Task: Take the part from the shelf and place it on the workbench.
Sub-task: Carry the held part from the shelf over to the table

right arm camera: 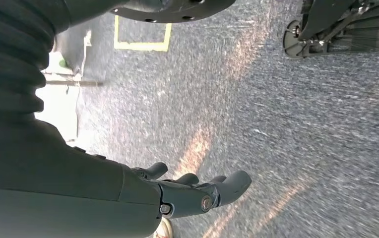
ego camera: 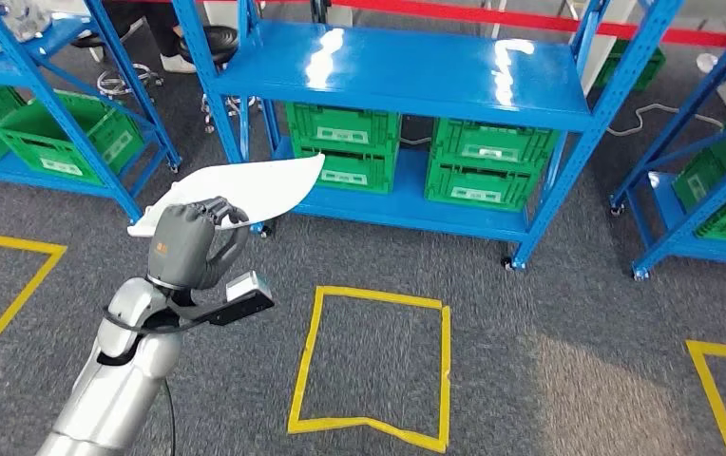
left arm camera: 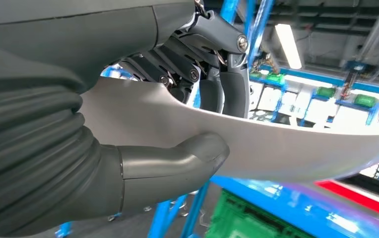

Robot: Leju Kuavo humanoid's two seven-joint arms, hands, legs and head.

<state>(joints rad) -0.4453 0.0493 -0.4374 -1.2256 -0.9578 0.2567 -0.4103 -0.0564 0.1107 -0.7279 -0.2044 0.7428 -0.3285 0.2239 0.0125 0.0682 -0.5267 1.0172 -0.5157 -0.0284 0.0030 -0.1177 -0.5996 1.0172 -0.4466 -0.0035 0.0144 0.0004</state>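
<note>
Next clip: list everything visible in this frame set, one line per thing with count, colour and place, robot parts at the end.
part: one, white, thin and curved, held in the left hand in front of the middle shelf.
shelves: several, blue metal, standing across the far side of the floor.
crates: several, green, stacked on the lower shelf levels.
floor markings: yellow tape outlines, on the grey carpet before the shelves.
stripe: one, red, above the floor behind the shelves.
left hand: one, dark grey on a silver arm, grips the part with thumb against its face.
right hand: one, dark grey, hangs over the carpet, holds nothing.
</note>
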